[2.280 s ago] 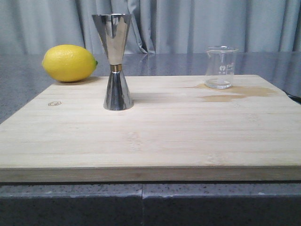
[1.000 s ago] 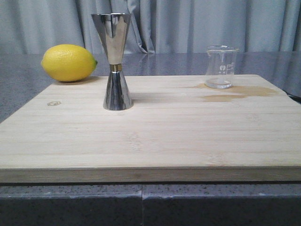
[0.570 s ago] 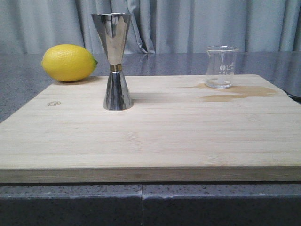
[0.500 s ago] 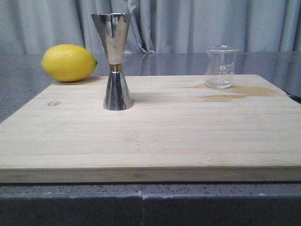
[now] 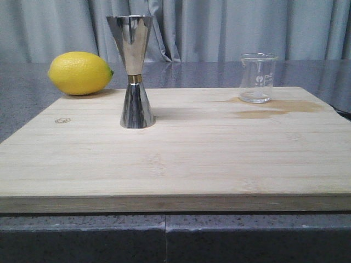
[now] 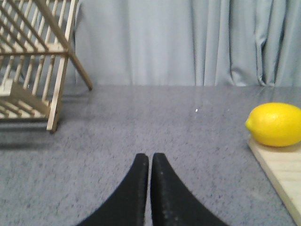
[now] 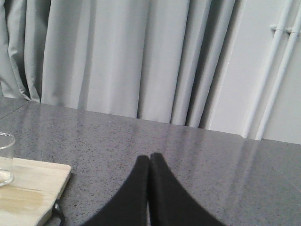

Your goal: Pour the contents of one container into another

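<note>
Left gripper (image 6: 149, 162): fingers pressed together, holding nothing, over bare counter.
Right gripper (image 7: 149, 162): same.
Beaker (image 5: 258, 78): upright on board (image 5: 175, 159), well apart from right gripper.
Jigger (image 5: 132, 71): upright on board, clear of both grippers.

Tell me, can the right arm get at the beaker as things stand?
Probably yes. The beaker stands alone at the board's far right; the jigger and lemon are well left. The right gripper, shut, must open first.
</note>
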